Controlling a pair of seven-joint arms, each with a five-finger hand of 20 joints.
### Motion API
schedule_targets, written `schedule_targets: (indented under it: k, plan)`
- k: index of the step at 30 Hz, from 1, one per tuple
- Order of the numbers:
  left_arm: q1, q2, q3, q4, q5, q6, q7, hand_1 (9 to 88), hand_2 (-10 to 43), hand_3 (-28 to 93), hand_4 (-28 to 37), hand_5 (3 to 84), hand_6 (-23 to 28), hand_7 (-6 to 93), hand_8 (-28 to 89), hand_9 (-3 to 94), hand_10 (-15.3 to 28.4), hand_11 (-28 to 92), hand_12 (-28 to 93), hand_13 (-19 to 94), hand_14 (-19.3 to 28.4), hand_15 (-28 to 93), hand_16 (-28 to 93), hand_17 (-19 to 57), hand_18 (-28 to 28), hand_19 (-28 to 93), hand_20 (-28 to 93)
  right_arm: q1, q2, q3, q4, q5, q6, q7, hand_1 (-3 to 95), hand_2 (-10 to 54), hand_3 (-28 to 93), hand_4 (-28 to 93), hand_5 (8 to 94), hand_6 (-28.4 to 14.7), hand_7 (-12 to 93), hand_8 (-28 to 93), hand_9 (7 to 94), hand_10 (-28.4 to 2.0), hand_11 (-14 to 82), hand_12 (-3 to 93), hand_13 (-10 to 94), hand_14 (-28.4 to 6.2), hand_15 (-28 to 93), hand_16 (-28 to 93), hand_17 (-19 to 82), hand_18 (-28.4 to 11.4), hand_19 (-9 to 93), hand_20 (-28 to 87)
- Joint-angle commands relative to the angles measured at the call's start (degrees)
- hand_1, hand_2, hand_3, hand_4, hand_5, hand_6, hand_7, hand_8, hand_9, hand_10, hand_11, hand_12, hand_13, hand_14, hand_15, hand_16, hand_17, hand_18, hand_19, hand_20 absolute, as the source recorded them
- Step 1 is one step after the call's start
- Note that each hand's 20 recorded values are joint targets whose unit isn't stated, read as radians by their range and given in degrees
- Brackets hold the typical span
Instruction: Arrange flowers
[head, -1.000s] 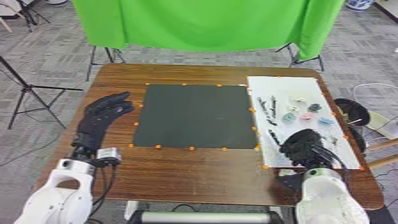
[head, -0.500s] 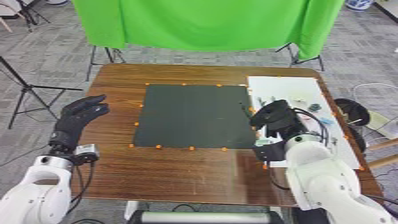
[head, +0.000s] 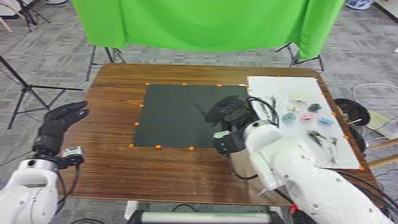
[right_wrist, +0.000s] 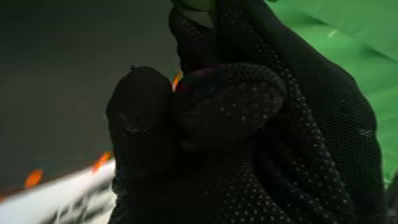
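Right hand (head: 233, 111): over the right part of the black rectangular mat (head: 178, 122), its arm reaching in across the table's near right side. Fingers curled, thumb against them, gripping a thin dark stem (head: 200, 106). The stem's free end sticks out past the fingers, over the mat, slanting towards the far left. In the right wrist view, the glove's thumb and fingers are bunched together; a pale green piece (right_wrist: 197, 5) sits among the fingers. Whether it belongs to the same stem, cannot tell.

Left hand (head: 62, 119): by the left edge of the brown wooden table (head: 111, 172), left of the mat and apart from it. Fingers loosely extended, holding nothing.

Remaining flower material: on the white rectangular sheet (head: 275, 85), right of the mat. Small heads lie near one another: cream (head: 298, 99), dark blue-green (head: 314, 107), pink (head: 306, 116) and light blue (head: 325, 121), the last nearest the sheet's right edge. Nearer the robot, on the same sheet, a thin dark green sprig (head: 315, 136).

Surroundings: small orange marks along the mat's border; bright green cloth (head: 209, 25) beyond the table's far edge; black tripod (head: 29, 87) on the floor to the left.
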Motion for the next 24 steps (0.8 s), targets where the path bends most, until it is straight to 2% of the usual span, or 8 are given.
schedule_targets:
  k: [1,6,10,15,22,24]
  plan:
    - [0.09,0.37,1.28,0.08,0.87,0.02,-0.15,32.7,-9.5,68,-21.2,46.6,1.4,20.0,-9,46.6,11.9,22,13,35,13.3,16,0,7.7,9.9,9,18,4.21,-5.35,-4.85,3.60,1.94,3.37,0.83,60.6,-9.5,59,7,73.9,-5.9,45,12,91.8,-11.5,27.8,45.1,94,0.7,60,20,79,-1.7,80,45]
    - [-0.37,0.63,2.52,-0.73,1.15,-0.67,0.10,32.7,-9.5,68,-21.2,46.6,1.5,19.7,-9,46.4,11.9,22,13,35,13.2,16,1,7.5,9.9,9,19,6.49,-7.02,-9.79,6.70,2.54,7.30,1.71,60.9,-9.5,59,6,73.9,-6.0,46,10,92.1,-11.6,26.6,44.7,94,0.2,59,19,80,-1.6,79,45]
    - [-0.25,0.84,2.67,-1.69,1.23,-1.02,0.13,32.8,-9.5,68,-21.2,46.6,1.4,19.8,-9,46.4,11.9,22,13,35,13.3,16,1,7.3,9.9,8,19,8.10,-9.02,-12.71,9.27,3.16,9.79,2.74,61.3,-9.5,59,4,73.8,-6.1,47,8,92.5,-11.6,25.3,44.4,94,-0.1,58,18,80,-1.6,77,44]
    - [-0.33,1.14,3.01,-2.36,1.37,-1.15,0.02,32.9,-9.5,67,-21.0,46.6,1.5,19.9,-9,46.4,11.9,22,13,35,13.5,16,1,7.0,10.0,8,18,9.86,-10.94,-15.47,11.51,4.87,11.98,3.07,62.4,-9.5,59,2,73.2,-5.8,48,6,93.1,-11.3,22.4,43.6,94,-0.8,56,17,80,-1.9,76,43]
    - [-0.82,1.23,4.03,-2.35,1.48,-1.46,-0.16,32.9,-9.5,68,-20.8,46.5,1.5,19.8,-9,46.4,11.9,22,13,35,13.7,16,1,6.9,10.1,8,18,10.99,-12.04,-17.43,13.23,6.52,15.77,3.02,63.7,-9.5,58,0,73.1,-5.6,48,5,93.3,-11.4,21.1,42.0,94,-1.4,54,16,80,-2.2,75,41]
    - [-0.63,1.05,3.88,-2.27,1.47,-1.32,-0.09,33.0,-9.5,67,-20.7,46.5,1.5,19.8,-9,46.3,11.9,22,13,35,13.7,16,1,6.8,10.1,9,18,11.39,-12.34,-17.83,13.94,7.46,16.95,2.87,63.8,-9.5,58,-1,73.0,-5.5,48,5,93.4,-11.8,20.2,41.5,94,-1.6,53,16,80,-2.4,75,40]
